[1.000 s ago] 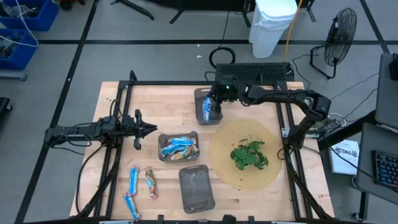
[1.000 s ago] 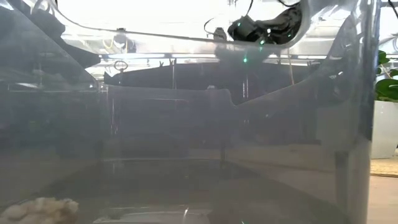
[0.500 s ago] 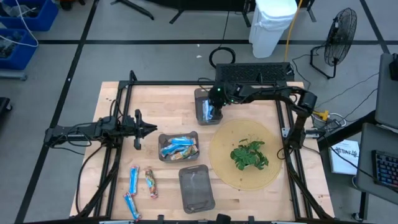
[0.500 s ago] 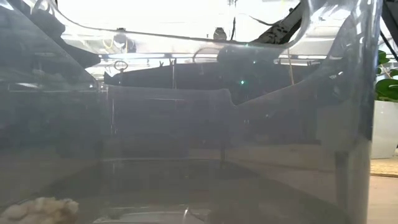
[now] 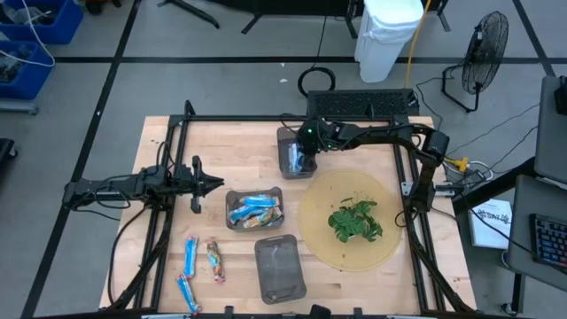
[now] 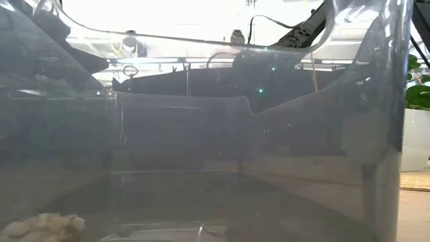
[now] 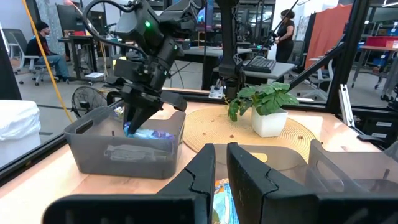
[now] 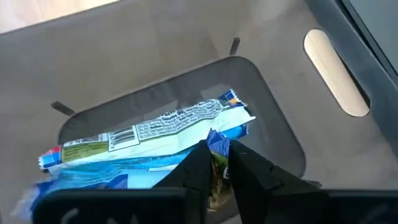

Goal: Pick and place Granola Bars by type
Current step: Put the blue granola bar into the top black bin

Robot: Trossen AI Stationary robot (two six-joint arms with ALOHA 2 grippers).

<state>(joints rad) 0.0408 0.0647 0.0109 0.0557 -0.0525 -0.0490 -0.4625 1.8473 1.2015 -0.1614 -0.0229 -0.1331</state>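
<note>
Lowered into the far tray [image 5: 285,142], right gripper [image 8: 214,163] starts to open over a brown-and-blue granola bar [image 8: 219,139].

A robotics lab: wooden bench [image 5: 239,142] inside a black metal frame [image 5: 177,124], floor fan [image 5: 485,49], cables, desks with monitors [image 7: 68,12] and seated people [image 7: 46,53] behind
</note>
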